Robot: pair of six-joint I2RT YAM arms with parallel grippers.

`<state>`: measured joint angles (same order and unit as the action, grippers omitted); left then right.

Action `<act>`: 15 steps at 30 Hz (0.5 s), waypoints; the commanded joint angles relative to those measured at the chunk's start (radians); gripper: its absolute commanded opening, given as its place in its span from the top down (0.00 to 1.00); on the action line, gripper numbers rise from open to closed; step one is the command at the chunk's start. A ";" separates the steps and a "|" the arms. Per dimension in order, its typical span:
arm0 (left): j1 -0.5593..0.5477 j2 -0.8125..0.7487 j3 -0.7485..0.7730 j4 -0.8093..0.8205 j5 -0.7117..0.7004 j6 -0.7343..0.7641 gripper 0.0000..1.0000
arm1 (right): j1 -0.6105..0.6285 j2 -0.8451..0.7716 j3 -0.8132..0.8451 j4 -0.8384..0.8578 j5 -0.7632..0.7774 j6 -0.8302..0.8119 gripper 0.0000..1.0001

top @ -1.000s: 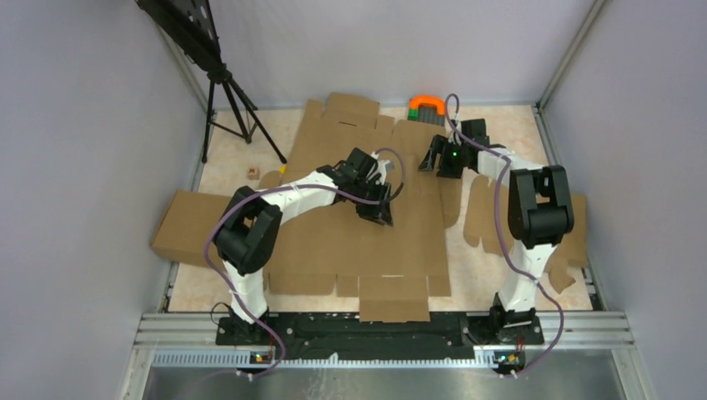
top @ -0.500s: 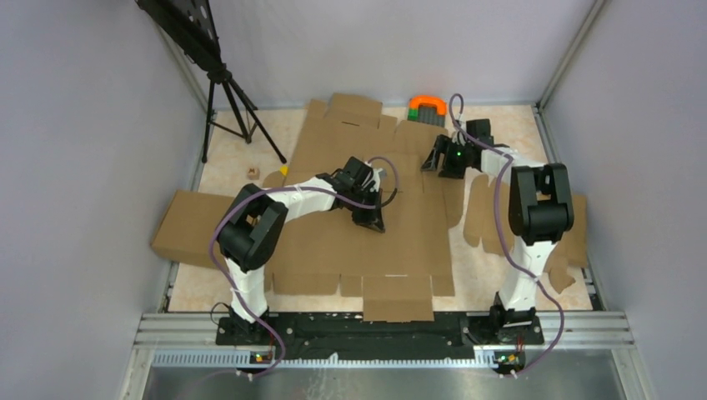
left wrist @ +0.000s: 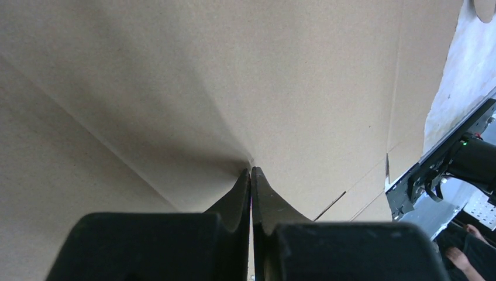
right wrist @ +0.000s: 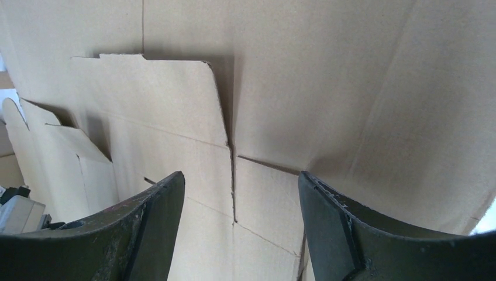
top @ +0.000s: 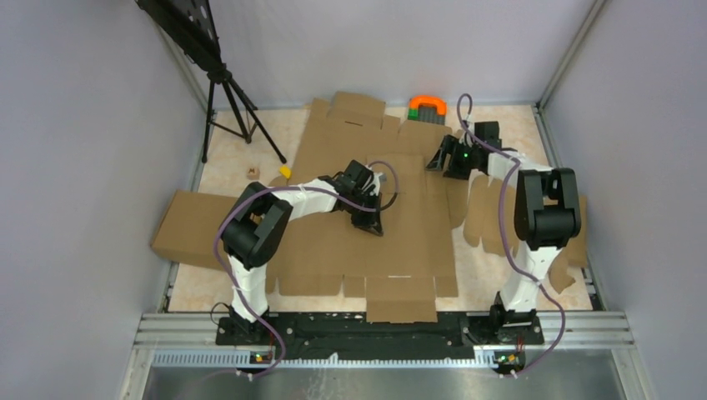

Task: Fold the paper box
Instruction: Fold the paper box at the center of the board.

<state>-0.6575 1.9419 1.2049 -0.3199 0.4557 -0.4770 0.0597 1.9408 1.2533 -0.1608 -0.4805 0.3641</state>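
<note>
Top external view: a plain cardboard slab (top: 185,227) is seen at the left edge of the table (top: 229,167). The paper box (top: 333,242) is spread flat and unfolded across the middle, reaching from the near edge to the far edge. In the left wrist view the left gripper (left wrist: 251,174) is shown with its fingers pressed together and nothing between them. The tips are set down on the sheet where a shallow dent meets a crease line. Further right, the right gripper (right wrist: 237,178) is held with its fingers apart above the sheet's right side, over a slit beside a rounded flap (right wrist: 169,99); nothing is gripped. Loose cardboard scraps (top: 488,212) lie near the right edge. The step in hand is judged to be the raising of a first side panel. The sheet is best pinned by the closed tips just inside the crease, so that sliding is prevented. The flap's free edge can then be taken between the open fingers and lifted evenly along the scored line.
</note>
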 commanded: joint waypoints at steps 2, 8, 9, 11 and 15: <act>0.001 0.017 -0.007 0.001 -0.030 0.072 1.00 | -0.035 -0.069 -0.010 -0.016 0.011 0.001 0.30; 0.001 0.035 0.002 -0.009 -0.054 0.132 1.00 | -0.044 -0.066 -0.066 0.010 -0.046 0.010 0.31; 0.001 0.036 0.000 -0.002 -0.050 0.133 1.00 | -0.043 -0.063 -0.071 0.014 -0.070 0.012 0.31; 0.000 0.038 -0.007 0.020 -0.032 0.131 1.00 | -0.043 -0.053 -0.079 0.015 -0.105 0.020 0.33; -0.001 0.042 -0.016 0.043 -0.022 0.130 1.00 | -0.043 -0.062 -0.114 0.053 -0.156 0.039 0.35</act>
<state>-0.6582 1.9453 1.2049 -0.3126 0.4591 -0.3859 0.0181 1.9194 1.1774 -0.1547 -0.5449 0.3798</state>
